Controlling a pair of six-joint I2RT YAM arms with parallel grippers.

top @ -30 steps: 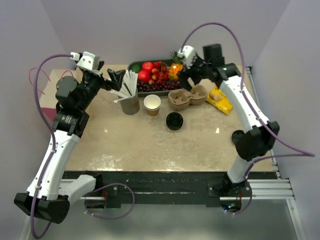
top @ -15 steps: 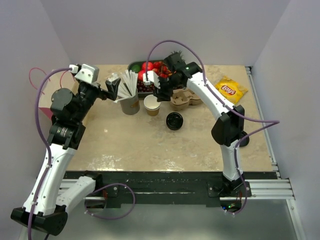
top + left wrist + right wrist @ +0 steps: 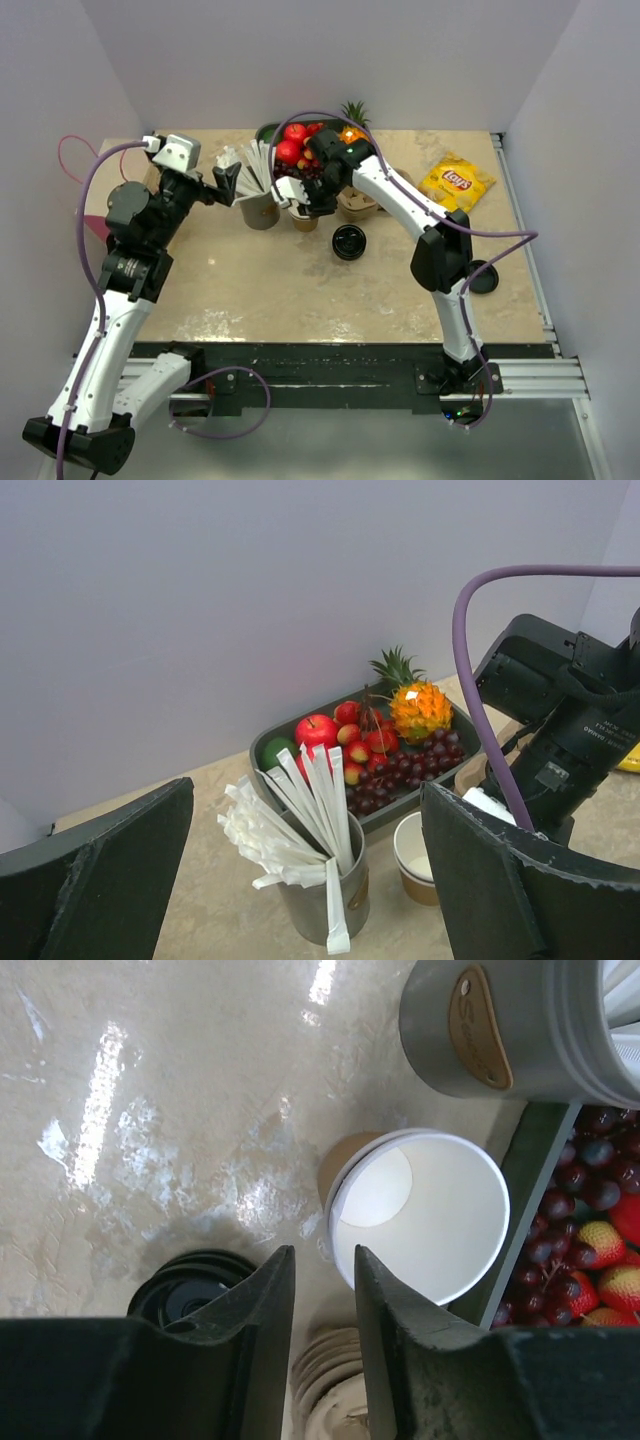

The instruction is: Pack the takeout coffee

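The takeout coffee is out of view; no lidded cup shows. A lidless brown paper cup (image 3: 304, 222) (image 3: 425, 1215) (image 3: 420, 855) with a white inside stands beside the grey straw holder (image 3: 258, 207) (image 3: 320, 890). My right gripper (image 3: 300, 204) (image 3: 325, 1252) hovers over the cup's near rim, its jaws narrow but apart, with nothing between them. A stack of loose black lids (image 3: 349, 242) (image 3: 185, 1295) lies just beside it. My left gripper (image 3: 228, 180) (image 3: 307, 800) is wide open, held left of the straw holder and facing it.
A dark fruit tray (image 3: 266, 131) (image 3: 262, 748) sits at the back. A pulp cup carrier (image 3: 362, 205) (image 3: 335, 1390) lies right of the cup. A yellow chips bag (image 3: 457, 182) is at the back right, and another black lid (image 3: 482, 278) lies by the right arm.
My right arm swung left from the cup carrier to above the lidless cup, and its jaws narrowed. The left arm barely moved and stayed open.
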